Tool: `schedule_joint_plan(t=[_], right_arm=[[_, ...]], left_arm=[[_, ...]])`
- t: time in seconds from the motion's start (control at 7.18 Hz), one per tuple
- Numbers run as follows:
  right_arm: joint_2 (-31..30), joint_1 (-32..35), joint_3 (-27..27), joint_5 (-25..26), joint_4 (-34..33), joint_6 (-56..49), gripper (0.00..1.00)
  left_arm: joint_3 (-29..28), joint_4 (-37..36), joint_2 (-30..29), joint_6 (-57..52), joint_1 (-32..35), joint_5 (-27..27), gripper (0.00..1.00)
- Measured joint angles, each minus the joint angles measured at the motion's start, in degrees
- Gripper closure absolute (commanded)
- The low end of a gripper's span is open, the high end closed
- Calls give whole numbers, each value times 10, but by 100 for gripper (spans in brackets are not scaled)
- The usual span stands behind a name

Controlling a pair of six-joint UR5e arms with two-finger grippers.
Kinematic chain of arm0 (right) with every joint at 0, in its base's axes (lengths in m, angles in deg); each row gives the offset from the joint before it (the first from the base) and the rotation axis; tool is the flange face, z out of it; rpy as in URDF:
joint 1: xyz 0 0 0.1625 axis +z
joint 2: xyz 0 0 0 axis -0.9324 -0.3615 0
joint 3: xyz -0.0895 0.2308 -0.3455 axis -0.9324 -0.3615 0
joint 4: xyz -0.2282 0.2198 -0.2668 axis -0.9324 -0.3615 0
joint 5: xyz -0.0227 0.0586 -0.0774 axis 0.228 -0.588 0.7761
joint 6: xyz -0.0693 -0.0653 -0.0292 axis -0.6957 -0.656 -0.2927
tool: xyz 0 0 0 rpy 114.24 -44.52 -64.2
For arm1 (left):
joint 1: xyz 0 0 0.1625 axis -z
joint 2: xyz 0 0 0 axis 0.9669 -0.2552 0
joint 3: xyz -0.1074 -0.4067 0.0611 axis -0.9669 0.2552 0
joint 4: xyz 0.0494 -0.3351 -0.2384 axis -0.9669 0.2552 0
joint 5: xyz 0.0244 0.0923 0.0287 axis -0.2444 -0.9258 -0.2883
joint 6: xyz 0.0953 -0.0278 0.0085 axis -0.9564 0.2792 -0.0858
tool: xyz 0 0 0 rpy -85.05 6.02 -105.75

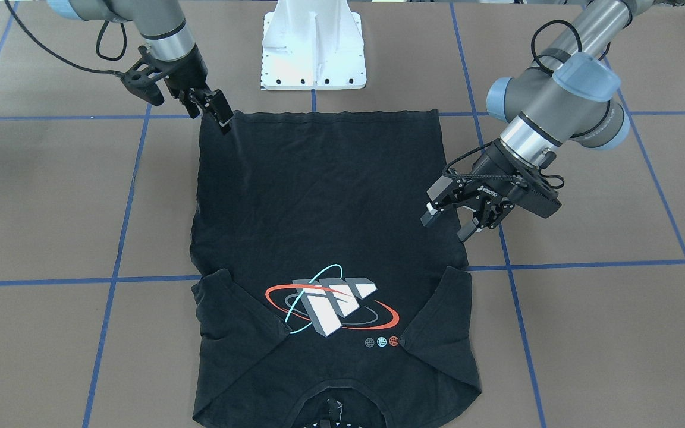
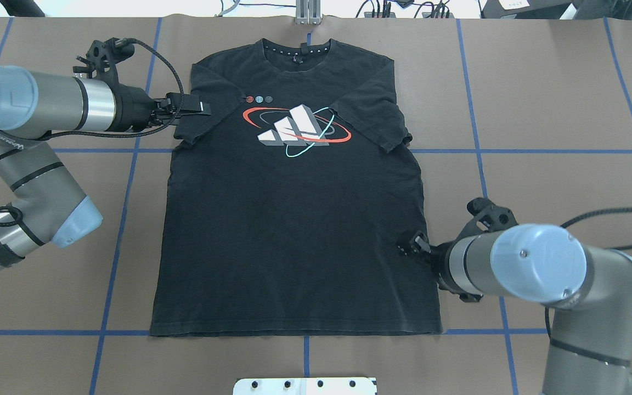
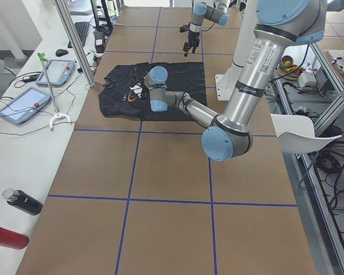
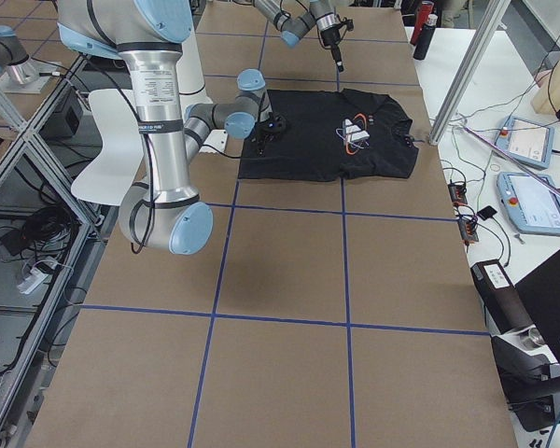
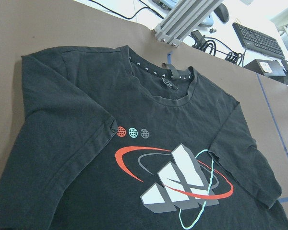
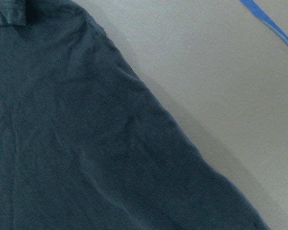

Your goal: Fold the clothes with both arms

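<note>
On table (image 1: 616, 333): T-shirt (image 1: 319, 208) flat; left fingers (image 1: 430, 217), right fingers (image 1: 222, 114) hovering above its edges.

A robotics lab: 2 teach pendants (image 3: 20, 105) on a side bench (image 3: 28, 166), aluminium framing (image 5: 182, 19), blue-taped table (image 2: 541, 99).

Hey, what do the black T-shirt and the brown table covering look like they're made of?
The black short-sleeved T-shirt looks like soft, matte knit cotton or similar: fine wrinkles, stitched hems. Its white, orange-red and cyan graphic seems a flat print. The brown table covering looks like matte paper or cardboard, marked with blue tape lines; which one is unclear.
</note>
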Motion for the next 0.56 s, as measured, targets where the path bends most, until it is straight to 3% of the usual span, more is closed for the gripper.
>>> schedule_joint_plan(t=[0.28, 0.56], right_arm=[[-32, -40, 11, 43, -5, 50, 11], [-45, -69, 5, 71, -6, 67, 15]], left_arm=[[59, -35, 29, 7, 1, 36, 5], [86, -38, 42, 24, -2, 20, 3]])
